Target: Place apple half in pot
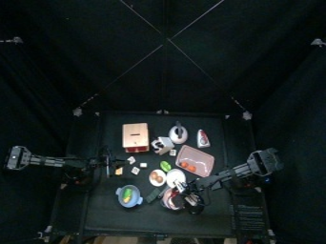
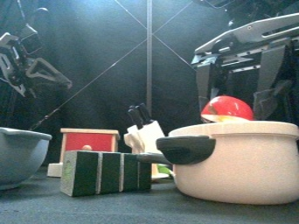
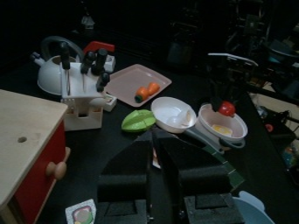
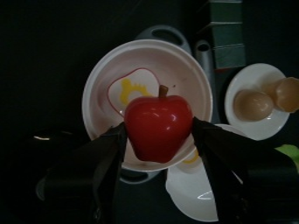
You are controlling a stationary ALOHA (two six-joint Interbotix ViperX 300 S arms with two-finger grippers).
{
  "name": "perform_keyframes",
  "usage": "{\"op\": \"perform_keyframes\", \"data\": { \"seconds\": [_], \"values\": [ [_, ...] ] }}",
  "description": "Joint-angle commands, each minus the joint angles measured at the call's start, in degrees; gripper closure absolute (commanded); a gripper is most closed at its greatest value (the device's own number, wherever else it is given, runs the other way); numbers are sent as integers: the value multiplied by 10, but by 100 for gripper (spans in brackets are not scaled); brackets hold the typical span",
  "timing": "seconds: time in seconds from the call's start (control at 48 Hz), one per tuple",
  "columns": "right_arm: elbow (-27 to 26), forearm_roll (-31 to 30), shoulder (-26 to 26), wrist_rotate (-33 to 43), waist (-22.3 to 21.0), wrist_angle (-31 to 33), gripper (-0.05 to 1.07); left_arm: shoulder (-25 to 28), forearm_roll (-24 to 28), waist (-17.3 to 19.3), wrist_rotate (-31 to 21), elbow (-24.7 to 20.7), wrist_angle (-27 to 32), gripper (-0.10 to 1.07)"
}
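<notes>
Between our right fingers (image 4: 160, 144), clamped on it, the apple half (image 4: 158, 125) hung above the white pot (image 4: 117, 74), unreleased; left fingers (image 3: 163, 184) looked together.

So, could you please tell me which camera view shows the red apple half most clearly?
The right wrist view: the apple half fills the middle between the right gripper's jaws, above the white pot. The front view shows only its red top over the pot's rim, the left wrist view a small red dot, the top view hardly anything.
</notes>
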Motion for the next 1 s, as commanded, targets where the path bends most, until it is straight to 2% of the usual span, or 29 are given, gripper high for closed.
{"op": "perform_keyframes", "data": {
  "seconds": [0.0, 0.292, 0.458, 0.604, 0.708, 0.979],
  "values": [
    [-17, -24, 2, -2, 8, 7, 32, 2, 0, 3, 0, -5, -2, 48],
    [-29, -72, 15, -3, 13, 18, 32, 2, 0, 3, 0, -5, -2, 48],
    [-39, -73, 19, -4, 24, 19, 32, 2, 0, 5, 0, -3, -2, 48],
    [-58, -67, 28, -13, 29, 59, 32, 2, 0, 8, 0, -3, -2, 48],
    [-69, -59, 29, -14, 25, 82, 32, 2, 0, 9, 0, -3, -2, 48],
    [-76, -35, 22, -16, 8, 85, 36, 2, 0, 9, 0, -2, -2, 48]
  ]
}}
